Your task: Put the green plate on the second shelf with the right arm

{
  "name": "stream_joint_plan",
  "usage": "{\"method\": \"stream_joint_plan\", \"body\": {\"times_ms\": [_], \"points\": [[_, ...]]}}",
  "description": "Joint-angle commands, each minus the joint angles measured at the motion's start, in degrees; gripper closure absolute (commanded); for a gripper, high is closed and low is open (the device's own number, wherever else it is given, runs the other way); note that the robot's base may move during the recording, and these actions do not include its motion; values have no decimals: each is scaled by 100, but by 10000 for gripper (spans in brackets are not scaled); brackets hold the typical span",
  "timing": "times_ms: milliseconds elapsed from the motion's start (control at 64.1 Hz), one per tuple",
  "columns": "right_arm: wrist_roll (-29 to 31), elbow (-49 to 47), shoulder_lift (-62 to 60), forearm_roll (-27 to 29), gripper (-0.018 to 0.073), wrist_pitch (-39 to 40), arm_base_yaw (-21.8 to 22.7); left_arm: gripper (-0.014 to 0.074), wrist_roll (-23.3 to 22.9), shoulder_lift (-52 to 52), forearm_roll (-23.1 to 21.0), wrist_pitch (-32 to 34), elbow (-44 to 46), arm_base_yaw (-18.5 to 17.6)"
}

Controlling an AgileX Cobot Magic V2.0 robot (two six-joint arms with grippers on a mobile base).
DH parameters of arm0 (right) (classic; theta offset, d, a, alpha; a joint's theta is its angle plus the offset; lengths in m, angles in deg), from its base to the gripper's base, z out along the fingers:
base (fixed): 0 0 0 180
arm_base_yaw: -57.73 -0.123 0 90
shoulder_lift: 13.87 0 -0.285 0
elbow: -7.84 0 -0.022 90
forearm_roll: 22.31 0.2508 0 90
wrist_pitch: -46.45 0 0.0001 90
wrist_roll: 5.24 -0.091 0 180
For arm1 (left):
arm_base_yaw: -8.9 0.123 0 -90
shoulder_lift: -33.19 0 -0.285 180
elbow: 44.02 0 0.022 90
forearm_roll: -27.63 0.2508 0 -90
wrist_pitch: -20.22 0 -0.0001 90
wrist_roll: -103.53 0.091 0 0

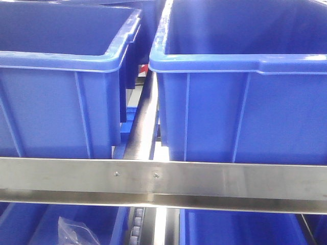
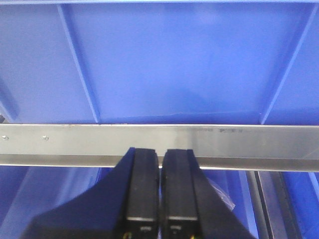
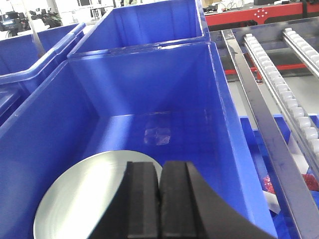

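Your right end effector (image 3: pixel 159 199) hangs pinched closed over the green plate (image 3: pixel 75 199), which lies flat on the blue bin (image 3: pixel 219 124) floor by its near-left corner, apparently released; left end effector (image 2: pixel 159 191) closed, empty.

A: What colour are the bins (image 1: pixel 245 102)?
B: Solid bright blue, paler along the rims. The rail (image 1: pixel 214 178) across them is plain brushed silver.
A: And the plate (image 3: pixel 84 194)?
B: Pale mint, nearly white-grey in the light, no clear pattern.
A: The grippers?
B: Both black: left gripper (image 2: pixel 159 189), right gripper (image 3: pixel 159 199). The far frame (image 3: pixel 259 15) is red.
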Motion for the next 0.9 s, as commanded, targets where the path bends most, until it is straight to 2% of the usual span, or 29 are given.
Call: {"method": "stream_joint_plan", "body": {"times_ms": [0, 203, 655, 718, 889], "points": [[15, -169, -9, -63, 511, 469, 3, 472, -28, -112, 5, 359, -240, -29], [15, 72, -298, -99, 511, 222, 3, 472, -28, -112, 5, 359, -240, -29], [15, 2504, -2884, -125, 511, 162, 3, 472, -28, -112, 5, 359, -240, -29], [15, 2469, -3152, -125, 511, -338, 3, 472, -28, -112, 5, 359, -240, -29], [15, 2484, -3449, -145, 511, -520, 19, 472, -28, -112, 5, 359, -240, -29]]}}
